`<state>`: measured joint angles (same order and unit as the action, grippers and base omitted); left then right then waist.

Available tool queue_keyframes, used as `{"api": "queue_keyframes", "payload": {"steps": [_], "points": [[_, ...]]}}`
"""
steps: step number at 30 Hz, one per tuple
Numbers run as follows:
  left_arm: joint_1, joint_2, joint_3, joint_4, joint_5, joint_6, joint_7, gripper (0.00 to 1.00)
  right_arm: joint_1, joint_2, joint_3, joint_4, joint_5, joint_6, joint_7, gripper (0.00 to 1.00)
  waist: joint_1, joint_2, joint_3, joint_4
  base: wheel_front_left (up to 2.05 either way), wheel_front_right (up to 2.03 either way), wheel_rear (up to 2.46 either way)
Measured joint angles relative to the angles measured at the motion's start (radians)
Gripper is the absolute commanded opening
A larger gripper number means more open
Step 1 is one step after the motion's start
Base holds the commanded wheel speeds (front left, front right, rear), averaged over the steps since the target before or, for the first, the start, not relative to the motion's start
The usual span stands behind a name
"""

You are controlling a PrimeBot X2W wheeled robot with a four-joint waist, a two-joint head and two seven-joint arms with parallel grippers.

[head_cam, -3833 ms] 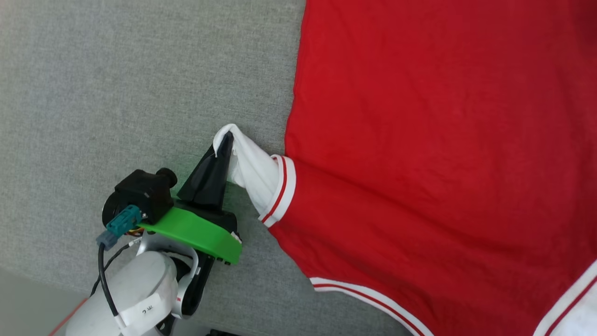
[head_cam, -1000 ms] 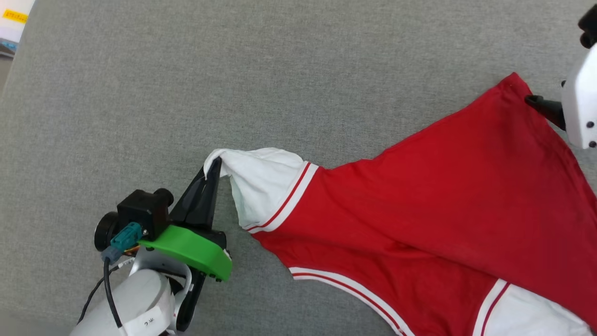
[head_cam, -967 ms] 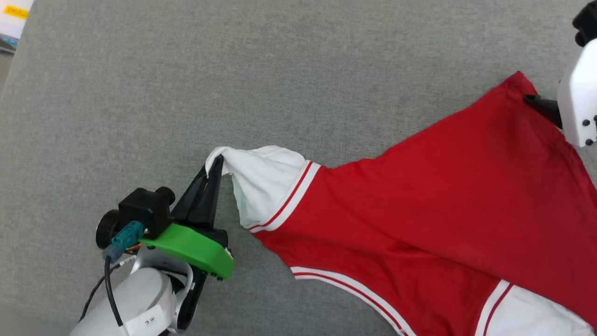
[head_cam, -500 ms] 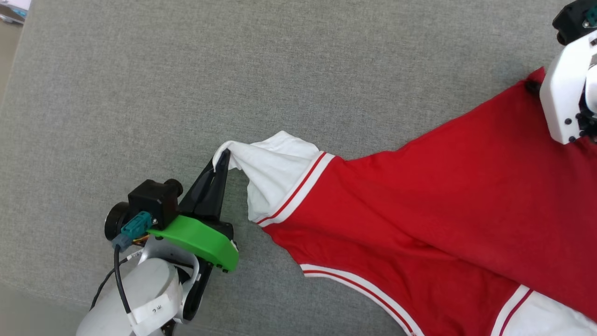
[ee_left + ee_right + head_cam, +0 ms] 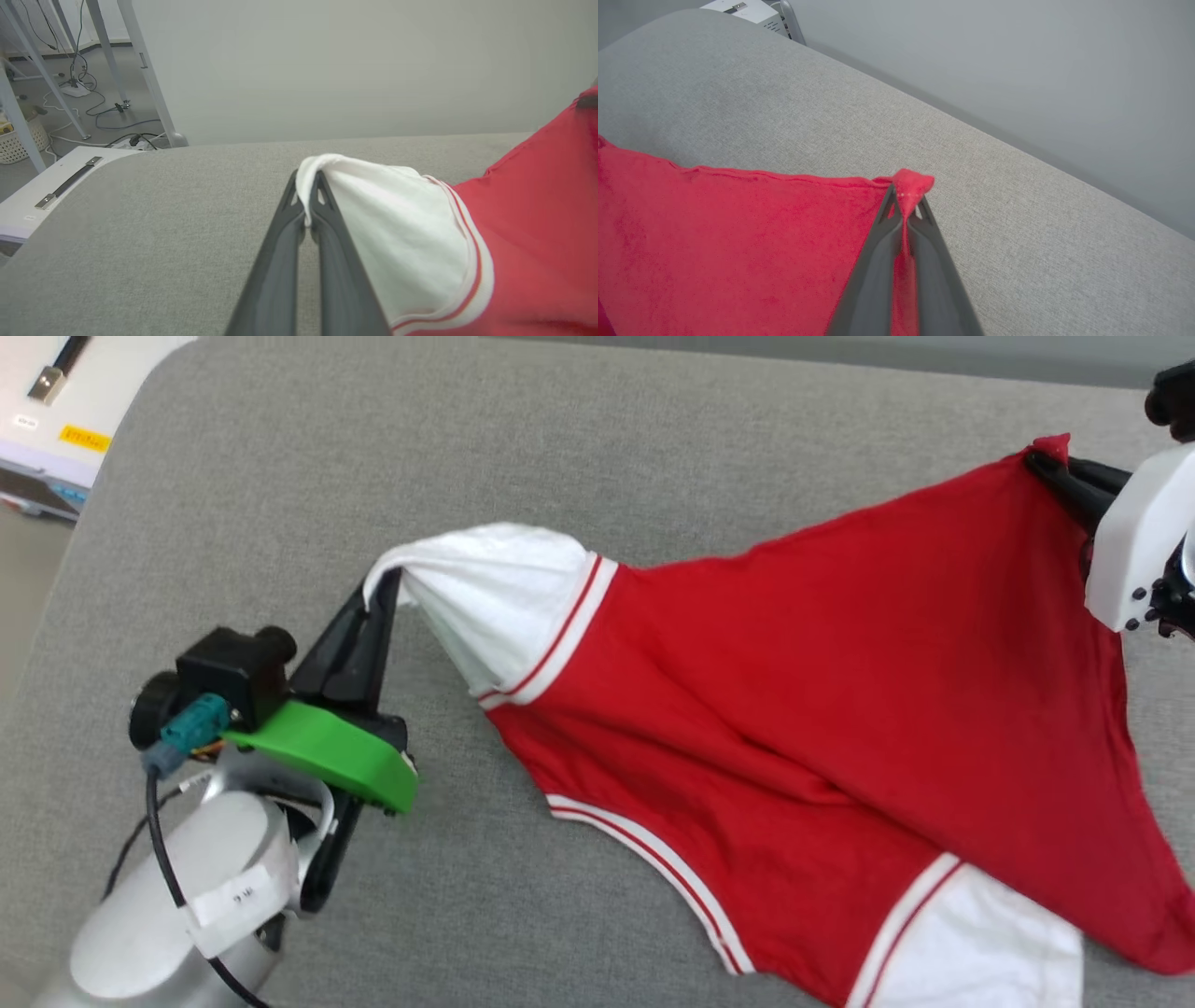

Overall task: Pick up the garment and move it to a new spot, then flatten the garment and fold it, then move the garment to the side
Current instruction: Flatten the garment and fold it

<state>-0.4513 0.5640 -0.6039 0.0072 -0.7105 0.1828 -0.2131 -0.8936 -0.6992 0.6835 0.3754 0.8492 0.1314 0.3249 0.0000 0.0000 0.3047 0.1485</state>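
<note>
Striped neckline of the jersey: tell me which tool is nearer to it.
Left. The left tool pinches the white sleeve just up-left of the neckline; the right tool grips the red hem corner at the far end of the garment, farther off.

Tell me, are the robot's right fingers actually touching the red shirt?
Touching. In the right wrist view the right gripper is shut on a red corner of the shirt; cloth is pinched between its fingers.

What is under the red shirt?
The grey cushion shows around the red shirt and passes beneath its edges. The part directly under the cloth is covered, so anything lying there cannot be seen.
</note>
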Motion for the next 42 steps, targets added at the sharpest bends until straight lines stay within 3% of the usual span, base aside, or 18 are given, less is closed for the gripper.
{"api": "queue_keyframes", "payload": {"steps": [6,12,21,28,34,42], "points": [[-0.103,0.045,0.028,-0.029,0.007,-0.007,0.049,0.00,0.012,0.007,-0.070,-0.065,0.001,0.000,-0.092,0.00,0.0000,0.0000,-0.060,-0.047,0.00,0.00,0.00],[-0.276,0.064,0.041,-0.021,0.035,-0.051,0.104,0.00,0.007,0.013,-0.147,-0.123,-0.014,0.000,-0.111,0.00,0.0000,0.0000,-0.081,-0.100,0.00,0.00,0.00],[-0.703,0.014,0.061,0.061,0.065,-0.139,0.189,0.00,-0.207,0.042,-0.289,-0.163,-0.108,0.000,-0.077,0.00,0.0000,0.0000,0.007,-0.129,0.00,0.00,0.00],[-1.049,-0.021,0.090,0.228,0.119,-0.183,0.209,0.00,-0.507,0.117,-0.339,-0.067,-0.220,0.000,-0.055,0.00,0.0001,0.0000,0.127,-0.134,0.00,0.00,0.00],[-1.294,-0.059,0.091,0.379,0.154,-0.225,0.203,0.00,-0.736,0.142,-0.337,0.050,-0.290,0.000,-0.070,0.00,0.0001,0.0000,0.218,-0.138,0.00,0.00,0.00],[-1.404,-0.095,0.067,0.541,0.176,-0.260,0.151,0.00,-0.863,0.183,-0.289,0.186,-0.298,0.000,-0.142,0.00,0.0002,0.0000,0.304,-0.138,0.00,0.00,0.00]]}}
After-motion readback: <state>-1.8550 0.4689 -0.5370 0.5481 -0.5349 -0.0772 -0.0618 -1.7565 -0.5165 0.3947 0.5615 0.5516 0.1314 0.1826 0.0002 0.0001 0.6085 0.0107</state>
